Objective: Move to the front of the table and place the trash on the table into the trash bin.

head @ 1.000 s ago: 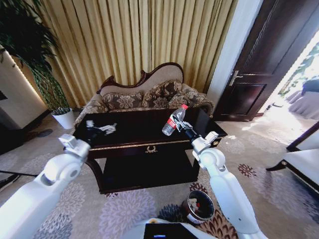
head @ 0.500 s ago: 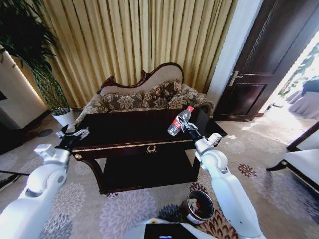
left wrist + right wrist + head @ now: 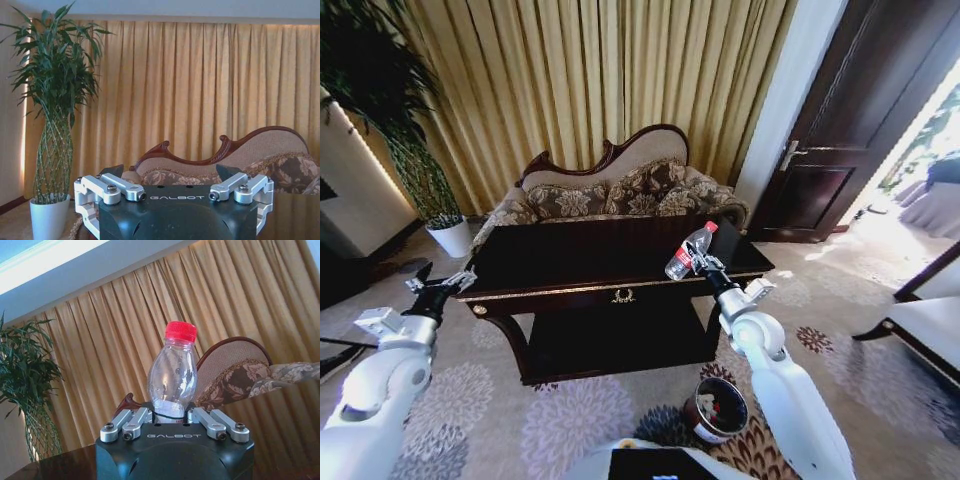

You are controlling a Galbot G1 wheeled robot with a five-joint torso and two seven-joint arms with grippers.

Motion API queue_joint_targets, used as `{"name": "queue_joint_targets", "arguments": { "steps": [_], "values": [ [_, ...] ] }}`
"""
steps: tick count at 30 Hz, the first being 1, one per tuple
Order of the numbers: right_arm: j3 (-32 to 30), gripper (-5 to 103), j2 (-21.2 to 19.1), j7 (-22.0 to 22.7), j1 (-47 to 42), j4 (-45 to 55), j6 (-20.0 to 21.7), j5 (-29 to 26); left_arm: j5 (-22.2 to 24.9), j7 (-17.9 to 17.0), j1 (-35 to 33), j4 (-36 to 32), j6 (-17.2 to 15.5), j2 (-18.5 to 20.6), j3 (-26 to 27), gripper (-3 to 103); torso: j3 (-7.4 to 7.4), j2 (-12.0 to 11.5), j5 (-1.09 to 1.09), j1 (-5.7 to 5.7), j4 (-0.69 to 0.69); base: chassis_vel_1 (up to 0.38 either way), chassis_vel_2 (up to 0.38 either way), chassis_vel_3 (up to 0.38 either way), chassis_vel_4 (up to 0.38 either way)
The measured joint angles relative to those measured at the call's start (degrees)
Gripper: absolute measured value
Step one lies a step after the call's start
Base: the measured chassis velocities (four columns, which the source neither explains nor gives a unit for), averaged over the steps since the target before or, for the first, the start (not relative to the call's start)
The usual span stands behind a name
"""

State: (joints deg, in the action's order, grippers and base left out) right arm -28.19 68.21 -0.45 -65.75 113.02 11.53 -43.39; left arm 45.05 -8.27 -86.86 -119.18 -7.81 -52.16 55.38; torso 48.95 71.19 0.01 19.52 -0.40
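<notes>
Your right gripper [image 3: 698, 262] sits centre-right in the head view, its fingers closed around the middle of the bottle [image 3: 688, 252], which is lifted off the worktop [image 3: 590, 262]. The bottle's long axis tilts, red cap up and toward the upper right, base down and toward the lower left. In the right wrist view the bottle [image 3: 173, 375] stands straight out from between the clamped fingers.

The relation that matters: the trash bin [image 3: 717, 410] stands on the carpet in the lower centre-right of the head view, well below the bottle and beside your right forearm, so the right arm is the nearer one and the route looks like back and down.

Your left gripper [image 3: 443, 286] hangs at the left edge of the frame, off the worktop's left end, fingers wide open and empty.
</notes>
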Motion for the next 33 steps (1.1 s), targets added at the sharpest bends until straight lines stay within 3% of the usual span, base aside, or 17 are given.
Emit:
{"name": "queue_joint_targets", "arguments": {
  "steps": [33],
  "values": [
    [0.43,26,0.21,-0.5,-0.76,0.33,-0.39,1.09,-0.22,0.26,0.42,-1.38,0.01,-0.31,-1.9,100,0.0,0.01,0.0,0.0,0.0,0.135,-0.133,-0.13,0.132]
  ]
}}
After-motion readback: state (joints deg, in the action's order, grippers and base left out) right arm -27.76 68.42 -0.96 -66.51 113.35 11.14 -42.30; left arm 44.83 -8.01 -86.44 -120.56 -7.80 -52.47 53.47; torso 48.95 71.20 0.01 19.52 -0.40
